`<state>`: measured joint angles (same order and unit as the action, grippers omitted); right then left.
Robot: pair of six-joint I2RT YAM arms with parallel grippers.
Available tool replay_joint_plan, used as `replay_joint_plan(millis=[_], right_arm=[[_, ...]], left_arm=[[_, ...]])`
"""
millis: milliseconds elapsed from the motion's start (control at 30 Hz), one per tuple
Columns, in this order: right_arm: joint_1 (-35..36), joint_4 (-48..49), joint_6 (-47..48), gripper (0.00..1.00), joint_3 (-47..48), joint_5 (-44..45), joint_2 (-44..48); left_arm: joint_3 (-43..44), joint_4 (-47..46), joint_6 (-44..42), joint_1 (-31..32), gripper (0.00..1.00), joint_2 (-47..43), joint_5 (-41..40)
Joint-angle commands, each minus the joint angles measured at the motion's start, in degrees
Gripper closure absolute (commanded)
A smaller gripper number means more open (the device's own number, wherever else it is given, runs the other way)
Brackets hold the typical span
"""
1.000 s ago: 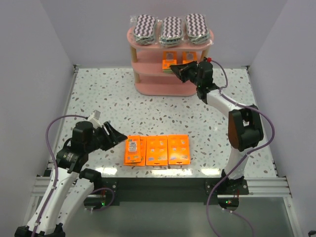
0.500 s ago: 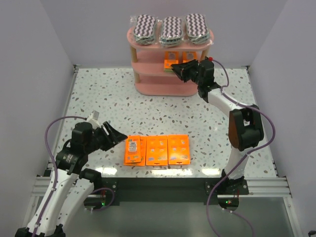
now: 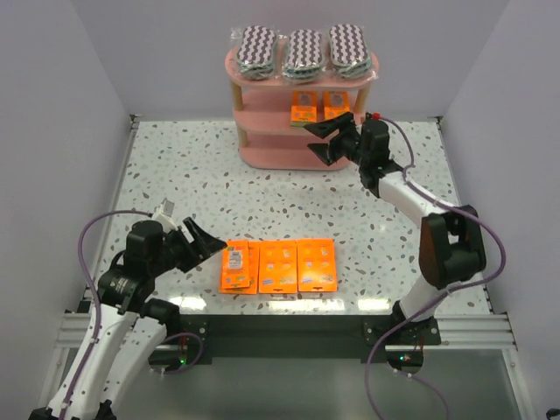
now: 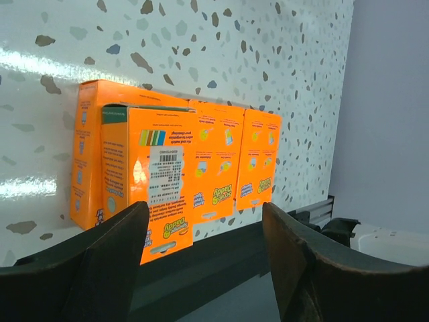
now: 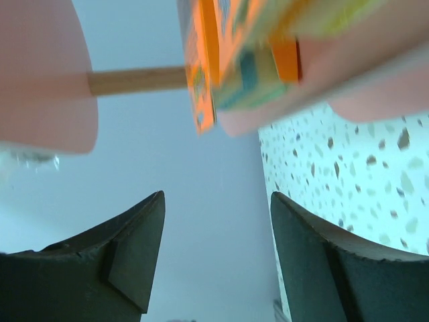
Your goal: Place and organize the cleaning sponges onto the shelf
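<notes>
The speckled terrazzo table (image 3: 262, 197) fills most of my overhead view, hard and glossy enough to throw glare near its front edge. At its far end stands the shelf (image 3: 280, 159), matte pink, with three oval, round-ended boards on pale wooden posts. I judge its top tier finished. The three zigzag packs (image 3: 304, 52) lie side by side across it, oblong and soft-looking, their dark-and-white pattern showing through crinkly clear wrap. What remains is the row of larger orange packets (image 3: 297, 265) lying flat near the table's front edge. They are thick, stiff-looking boxes with printed faces, set side by side with their edges touching. In the left wrist view a smaller packet (image 4: 157, 181) seems to lie on top of the leftmost one, though from overhead I can't be sure of the stacking. Two small orange packets (image 3: 319, 105) already lie flat on the right part of the middle tier, so I'd call the job somewhat past halfway. The right gripper (image 3: 313, 144) hangs just in front of that tier, jaws apart with nothing between them. The left gripper (image 3: 210, 241) hovers well above the table beside the leftmost packet, jaws spread and empty, facing along the row.
</notes>
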<state>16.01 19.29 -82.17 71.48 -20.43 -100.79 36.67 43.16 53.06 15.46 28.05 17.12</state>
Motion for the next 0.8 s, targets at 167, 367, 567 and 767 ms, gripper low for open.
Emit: replay_joint_plan(millis=[167, 367, 567, 767], right_arm=[[3.1, -15.8, 11.4, 0.22, -18.4, -3.7, 28.2], [4.0, -25.8, 15.8, 0.17, -27.2, -2.2, 40.1], [4.4, -30.6, 18.0, 0.13, -29.4, -1.7, 44.1], [4.6, -32.0, 18.4, 0.13, -29.5, -1.5, 44.5]], left_arm=[[-2.8, 12.3, 9.4, 0.1, 0.27, -9.1, -1.2], [-8.4, 16.9, 23.6, -0.2, 0.29, -23.0, -1.0], [-12.4, 17.4, 26.1, -3.8, 0.28, -26.7, 2.8], [-17.1, 12.9, 21.9, -6.5, 0.28, -20.9, 8.3]])
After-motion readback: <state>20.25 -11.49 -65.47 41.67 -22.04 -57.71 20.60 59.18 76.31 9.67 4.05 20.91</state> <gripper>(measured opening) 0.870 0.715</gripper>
